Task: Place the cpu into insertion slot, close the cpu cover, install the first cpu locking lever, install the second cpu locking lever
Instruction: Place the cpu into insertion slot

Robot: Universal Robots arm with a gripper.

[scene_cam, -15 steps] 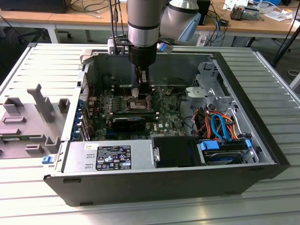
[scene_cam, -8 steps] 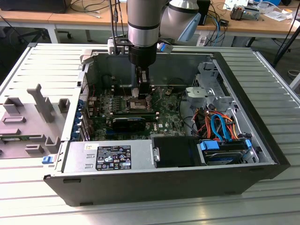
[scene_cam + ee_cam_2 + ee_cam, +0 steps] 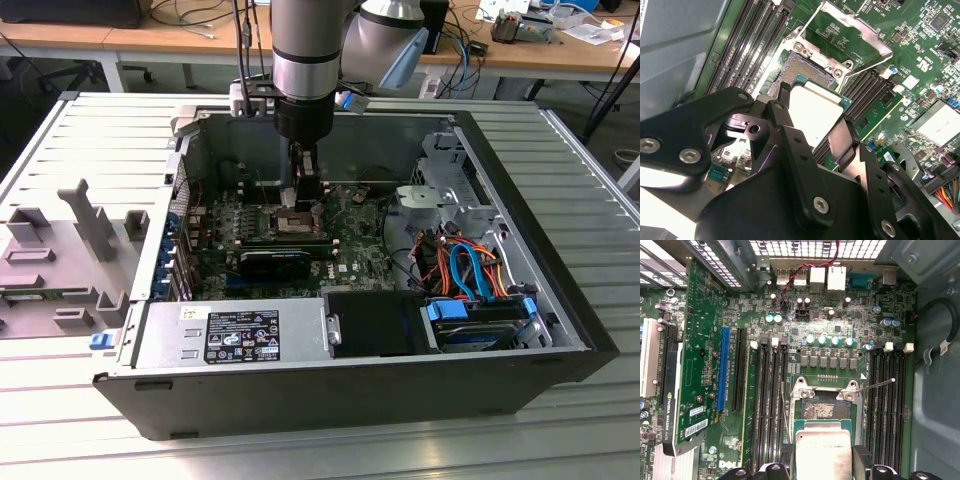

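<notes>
Well, everything here turns on the insertion slot [image 3: 822, 409], the open square socket on the green board [image 3: 920, 50] inside the computer case [image 3: 300, 400]. Far to the exterior view's left of the slot, outside the case, grey holders [image 3: 60, 250] sit on the table [image 3: 560, 140], well apart from the work and out of the arm's way. Nearer the slot on that side runs a row of small grey board parts [image 3: 825, 360], and memory slots [image 3: 767, 390] lie just beside the slot along two of its sides. Right over the slot the gripper [image 3: 301, 205] hangs straight down. Its jaws pinch the cpu [image 3: 815, 110] by two opposite edges, with the fingers [image 3: 781, 112] pressed one to each side, so the flat underside is free to meet the contacts. The chip looks about level with the board and is not yet seated: it overlaps one side of the slot, and part of the dark centre shows past it. The cpu cover [image 3: 860, 32] stands tilted up at the slot's right edge in the exterior view and a thin locking lever [image 3: 879, 385] juts out beside the slot, both clear so the chip can go in. To the exterior view's right of the slot, well apart, lie coloured drive cables [image 3: 470, 265].
</notes>
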